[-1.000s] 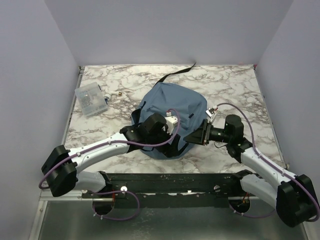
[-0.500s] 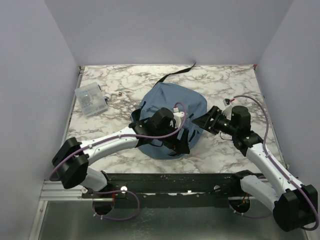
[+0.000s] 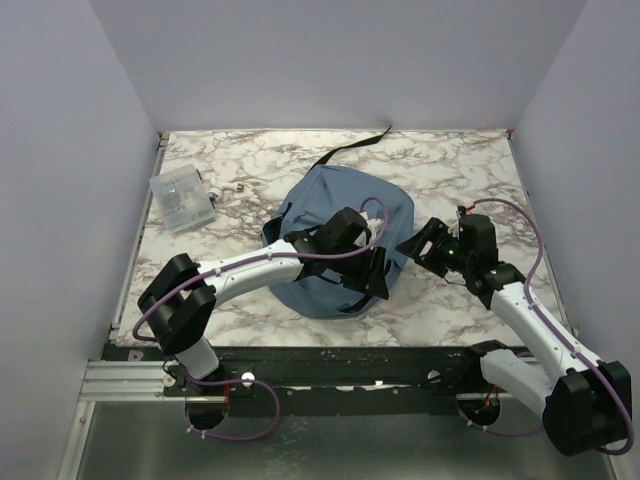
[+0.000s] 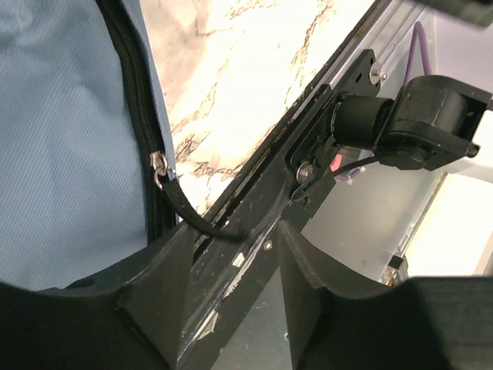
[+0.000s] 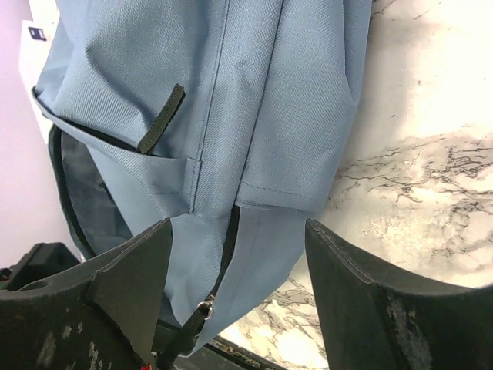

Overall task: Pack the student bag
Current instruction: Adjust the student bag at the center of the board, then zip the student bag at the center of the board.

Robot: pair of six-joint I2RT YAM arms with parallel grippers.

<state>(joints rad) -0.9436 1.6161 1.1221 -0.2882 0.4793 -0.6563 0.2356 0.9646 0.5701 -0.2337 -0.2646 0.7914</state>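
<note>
The student bag (image 3: 345, 215) lay slumped at the middle of the marble table (image 3: 470, 170), just ahead of both arms. It was soft cloth, probably light and limp, so it would likely fold and drag rather than lift as one piece. The surest holds looked to be the zip pulls and the stitched edge beside an opening, not the smooth panels.

The left gripper (image 4: 235, 231) hung over the bag's near side with its jaws parted. The end of a black zip-pull cord (image 4: 189, 212) lay between them, not yet pinched. The right gripper (image 5: 237, 231) stood released at the bag's right flank, holding nothing, with the fabric corner and a second zip pull (image 5: 202, 310) just beyond its fingers.

By count, from the left, there was one clear plastic box (image 3: 182, 199) and two small pale bits (image 3: 228, 190) just beside it, too small to name. Then came one bag, one black strap (image 3: 350, 150) trailing toward the back wall, and two zip pulls in view.
</note>
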